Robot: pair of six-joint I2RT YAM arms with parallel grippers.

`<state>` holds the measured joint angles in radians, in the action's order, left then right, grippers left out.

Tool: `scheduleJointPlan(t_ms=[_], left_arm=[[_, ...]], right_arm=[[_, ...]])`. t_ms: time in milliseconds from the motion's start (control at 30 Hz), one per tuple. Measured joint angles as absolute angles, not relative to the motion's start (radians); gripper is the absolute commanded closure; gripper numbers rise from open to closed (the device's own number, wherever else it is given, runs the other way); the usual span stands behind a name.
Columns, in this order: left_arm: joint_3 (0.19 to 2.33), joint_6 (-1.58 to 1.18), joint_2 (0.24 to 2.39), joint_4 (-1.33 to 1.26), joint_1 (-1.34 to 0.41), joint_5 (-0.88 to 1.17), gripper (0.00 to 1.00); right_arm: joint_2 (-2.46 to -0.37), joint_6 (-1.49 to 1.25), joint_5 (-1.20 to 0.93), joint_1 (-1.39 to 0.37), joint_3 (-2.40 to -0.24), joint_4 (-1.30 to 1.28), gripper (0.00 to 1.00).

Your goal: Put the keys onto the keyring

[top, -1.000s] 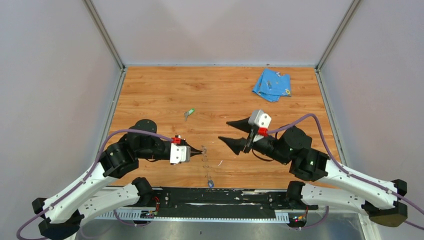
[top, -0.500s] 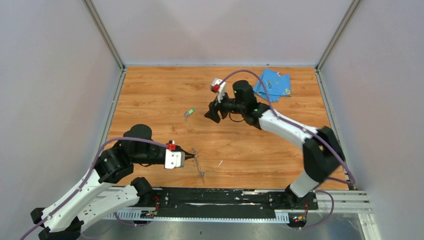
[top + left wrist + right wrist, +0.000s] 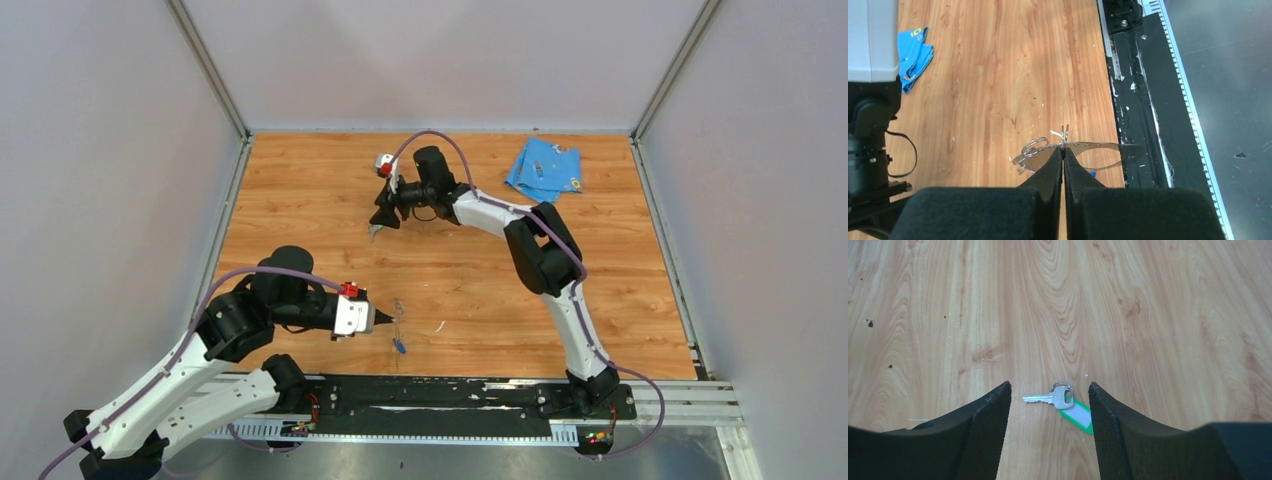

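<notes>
We are seeing the left claw (image 3: 1063, 150) pinched together on the keyring (image 3: 1088, 145), holding it well above the bench (image 3: 480, 290) near the front edge. The blue key (image 3: 399, 346) is sitting right under the band. It is looking like it is hanging from the keyring, so we are judging that key as likely done, though the pictures are too small for us to be sure.

The green key (image 3: 1055, 399) is lying flat on the bench in the middle, well apart from the keyring and not on it. The right claw (image 3: 1049, 390) is hovering right over it with jaws apart, one on each side of the key, touching nothing and holding nothing.

We are judging the task as roughly halfway: the green key is not yet picked up. What is left is gripping it, carrying it across to the keyring and threading it on. The cloth (image 3: 543, 168) is lying at the far right, out of play.
</notes>
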<state>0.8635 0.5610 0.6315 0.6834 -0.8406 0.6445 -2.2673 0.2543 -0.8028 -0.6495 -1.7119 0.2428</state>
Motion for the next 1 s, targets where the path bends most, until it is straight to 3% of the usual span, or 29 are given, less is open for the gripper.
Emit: scheduleJointPlan(t_ms=[533, 1000], left_arm=[[0.857, 0.498, 0.583, 0.658, -0.841, 0.652, 1.00], [0.857, 0.460, 0.565, 0.621, -0.841, 0.650, 1.00]], right_arm=[[-2.458, 0.300, -0.869, -0.649, -1.943, 0.075, 0.47], [-2.586, 0.289, -0.865, -0.649, -2.250, -0.268, 0.46]])
